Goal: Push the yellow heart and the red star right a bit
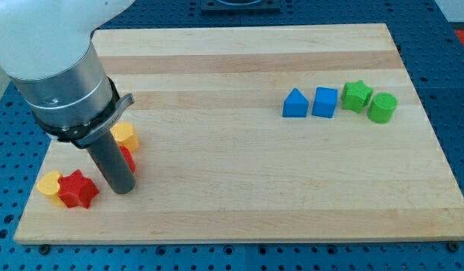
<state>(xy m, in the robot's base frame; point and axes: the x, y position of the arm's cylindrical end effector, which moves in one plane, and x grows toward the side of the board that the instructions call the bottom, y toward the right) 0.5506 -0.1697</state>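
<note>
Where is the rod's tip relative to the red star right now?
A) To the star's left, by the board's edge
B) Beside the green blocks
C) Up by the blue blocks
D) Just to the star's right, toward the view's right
D: my tip sits just to the view's right of the red star, with the yellow heart on the star's far left side.

You're looking at a white arm (36, 30) ending in a silver-grey cylinder, black clamp ring, and dark rod.
</note>
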